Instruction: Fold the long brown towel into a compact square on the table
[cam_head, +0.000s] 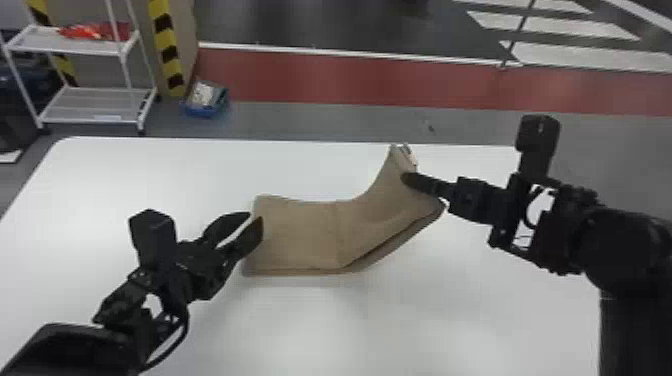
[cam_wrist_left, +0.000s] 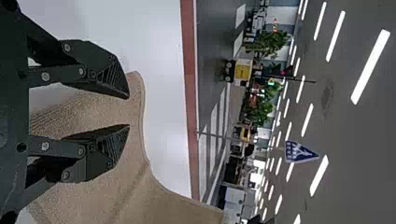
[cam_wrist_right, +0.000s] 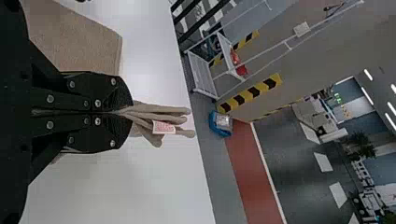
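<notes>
My right gripper (cam_head: 407, 179) is closed on the brown towel's (cam_head: 305, 235) raised end; bunched layers and a white tag (cam_wrist_right: 163, 127) project beyond it. The folded remainder extends over the table (cam_head: 310, 320) to my left gripper (cam_head: 255, 217), parted and empty.

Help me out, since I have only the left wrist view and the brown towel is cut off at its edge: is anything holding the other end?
Observer: Yes, the right gripper is shut on the brown towel.
Operator: Does it have just the very edge of the cloth?
Observer: No, in the right wrist view several bunched layers stick out beyond its fingers.
Operator: Is anything attached to the cloth there?
Observer: Yes, a white tag with red print is on that bunched part.
</notes>
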